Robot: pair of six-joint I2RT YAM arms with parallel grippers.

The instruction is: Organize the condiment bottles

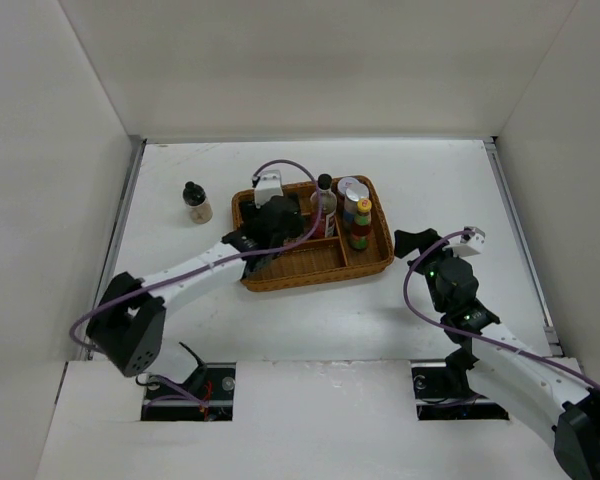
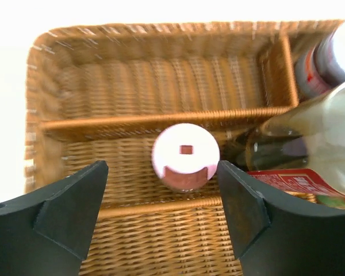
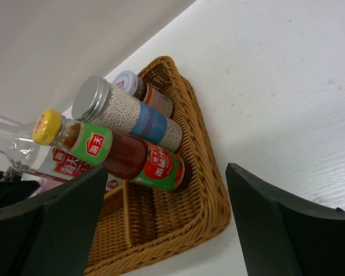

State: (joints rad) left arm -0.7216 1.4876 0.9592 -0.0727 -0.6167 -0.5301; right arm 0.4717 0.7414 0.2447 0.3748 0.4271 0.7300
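The wicker tray [image 1: 310,280] sits mid-table. At its right end stand the tall black-capped bottle [image 1: 325,200], the silver-lidded jar [image 1: 352,188] and the yellow-capped green-red bottle [image 1: 360,222]. The short black-capped tan jar [image 1: 196,202] stands on the table left of the tray. My left gripper [image 1: 273,222] hovers over the tray's left part, open. In the left wrist view the tiny pink-capped jar [image 2: 186,156] stands upright in a tray compartment between the spread fingers [image 2: 75,201], which do not touch it. My right gripper [image 1: 417,246] is open and empty, right of the tray.
The right wrist view shows the yellow-capped bottle [image 3: 121,155], the silver-lidded jar [image 3: 132,118], a small white-lidded jar [image 3: 144,92] behind it and the tray's corner [image 3: 213,195]. White walls enclose the table on three sides.
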